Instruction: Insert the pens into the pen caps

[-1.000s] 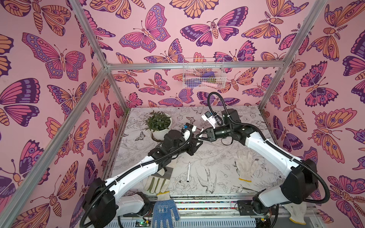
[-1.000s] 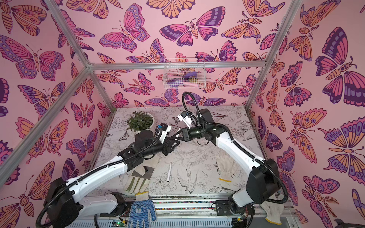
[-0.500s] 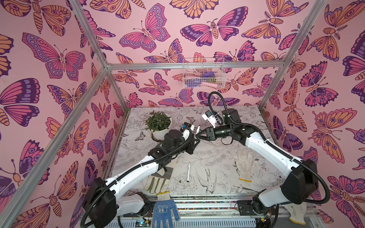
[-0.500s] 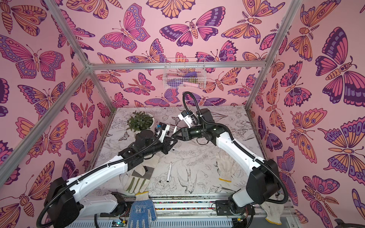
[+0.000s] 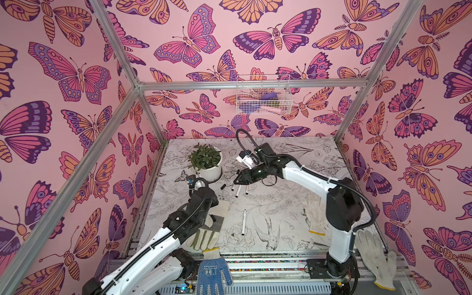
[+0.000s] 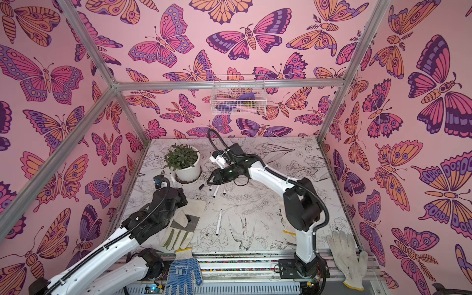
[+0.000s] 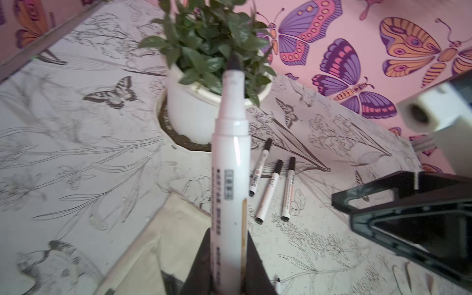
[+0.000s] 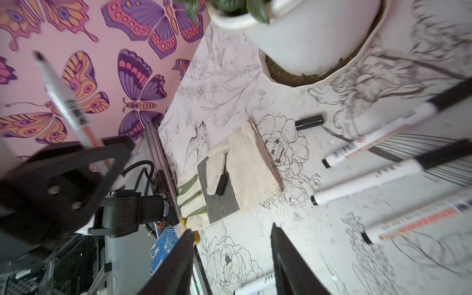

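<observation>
My left gripper [image 7: 228, 237] is shut on a white pen [image 7: 231, 163] whose dark tip is bare and points toward the plant. This pen [image 8: 63, 102] also sticks up from the left gripper in the right wrist view. My right gripper [image 8: 231, 229] [image 5: 236, 181] is open and empty, hovering over three capped pens [image 5: 237, 190] [image 7: 269, 190] lying side by side. One loose black pen cap [image 8: 309, 122] [image 5: 223, 186] lies beside them. Another cap [image 8: 221, 185] [image 6: 189, 218] rests on the canvas glove. An uncapped pen [image 5: 244, 222] lies nearer the front.
A potted plant [image 5: 206, 163] stands at the back left, close to the pens. The canvas glove [image 5: 204, 229] lies under my left arm. White knit gloves lie at the right [image 5: 313, 212] and front right [image 5: 375, 258], a blue glove [image 5: 212, 270] at the front. A wire basket [image 5: 263, 102] hangs on the back wall.
The two grippers were together over the middle. The right gripper has opened, and the left arm has drawn back toward the front left with the pen.
</observation>
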You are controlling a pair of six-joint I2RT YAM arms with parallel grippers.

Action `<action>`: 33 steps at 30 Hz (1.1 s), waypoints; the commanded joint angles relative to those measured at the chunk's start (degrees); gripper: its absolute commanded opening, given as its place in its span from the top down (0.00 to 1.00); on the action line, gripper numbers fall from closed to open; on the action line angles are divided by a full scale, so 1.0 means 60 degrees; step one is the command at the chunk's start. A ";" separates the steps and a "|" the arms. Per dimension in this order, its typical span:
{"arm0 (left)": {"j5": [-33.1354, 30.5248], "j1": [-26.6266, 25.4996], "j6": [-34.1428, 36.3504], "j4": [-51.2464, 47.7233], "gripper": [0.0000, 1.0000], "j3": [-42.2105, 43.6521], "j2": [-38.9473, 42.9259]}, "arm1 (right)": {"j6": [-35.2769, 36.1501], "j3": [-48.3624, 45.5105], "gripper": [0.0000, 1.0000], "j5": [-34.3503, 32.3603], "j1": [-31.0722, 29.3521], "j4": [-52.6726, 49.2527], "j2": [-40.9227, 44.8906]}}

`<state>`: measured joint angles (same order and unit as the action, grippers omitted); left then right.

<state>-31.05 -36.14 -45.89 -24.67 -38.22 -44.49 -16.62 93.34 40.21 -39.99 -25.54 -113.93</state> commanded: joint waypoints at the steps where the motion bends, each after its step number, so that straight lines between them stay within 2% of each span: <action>1: -0.1091 0.0094 -0.0454 -0.1150 1.00 0.0069 0.0544 | 0.0123 0.0977 0.48 -0.0231 -0.0406 -0.0681 -0.1080; 5: -0.1139 0.0107 -0.0099 -0.1472 1.00 -0.0161 0.0752 | -0.0363 0.2347 0.48 -0.0454 -0.0556 -0.0794 -0.2517; 10: -0.1043 0.0120 0.0061 -0.1776 1.00 -0.0261 0.1016 | -0.0687 0.4297 0.48 -0.1415 -0.0626 -0.1575 -0.4212; 17: -0.1189 0.0118 0.0072 -0.2295 1.00 -0.0308 0.1530 | -0.0642 0.6565 0.48 -0.3007 -0.0882 -0.3086 -0.5781; 21: -0.1235 0.0125 0.0075 -0.2558 1.00 -0.0391 0.1694 | -0.0581 0.7164 0.48 -0.4149 -0.1118 -0.3420 -0.6218; 25: -0.1249 0.0122 0.0148 -0.2763 1.00 -0.0453 0.1780 | -0.0513 0.7539 0.49 -0.4607 -0.1303 -0.3546 -0.6601; 29: -0.1291 0.0113 0.0276 -0.2896 1.00 -0.0479 0.1917 | -0.0001 0.7716 0.53 -0.5665 -0.1563 -0.4055 -0.6782; 33: -0.1285 0.0122 0.0364 -0.2925 1.00 -0.0480 0.2037 | 0.0265 0.7290 0.61 -0.6573 -0.1669 -0.4263 -0.6677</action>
<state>-37.36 -35.64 -45.08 -40.40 -39.97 -33.06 -18.06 139.17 7.07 -48.97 -45.78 -151.30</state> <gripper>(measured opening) 0.157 0.405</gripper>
